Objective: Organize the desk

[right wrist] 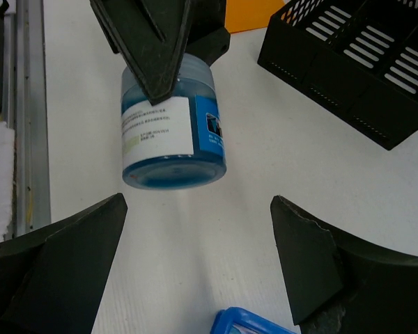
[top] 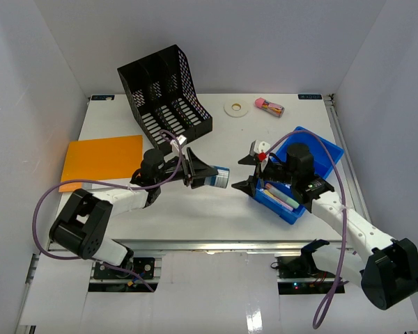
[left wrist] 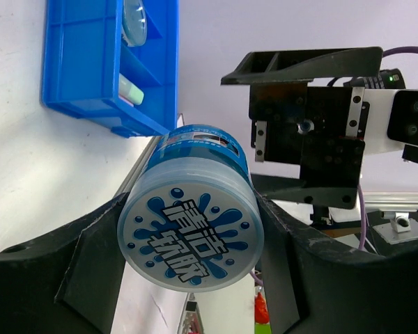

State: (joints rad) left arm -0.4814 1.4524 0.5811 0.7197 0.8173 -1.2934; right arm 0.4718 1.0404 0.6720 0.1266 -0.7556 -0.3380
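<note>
– Desk [top: 195, 212] first! Where is it sitting?

– It is lying flat and white under both arms. Grey walls are standing round it, and a metal rail is running along its near edge.

– What is the left gripper [top: 203, 172] doing?

– It is squeezing a blue jar [top: 221, 179]. Its two fingers are pressing on the jar's sides. The jar is lying tipped over. Its lid is facing the left wrist and its bottom is pointing at the other arm.

– Is the jar touching the desk?

– No, the left gripper is holding it up in the air. It is sitting over the middle of the desk.

– And the right gripper [top: 245, 172]?

– Its fingers are standing wide apart. It is facing the jar, near it but not touching it.

– What is sitting by the right arm?

– A blue tray [top: 329, 148] is sitting on the right side of the desk, and pens [top: 282, 197] are lying in its near part.

– Anything else?

– A black rack [top: 164, 97] is standing at the back left. An orange folder [top: 101, 160] is lying flat on the left. A white tape ring [top: 235, 107] and a small pink thing [top: 268, 106] are lying near the back wall, just beside each other.
</note>
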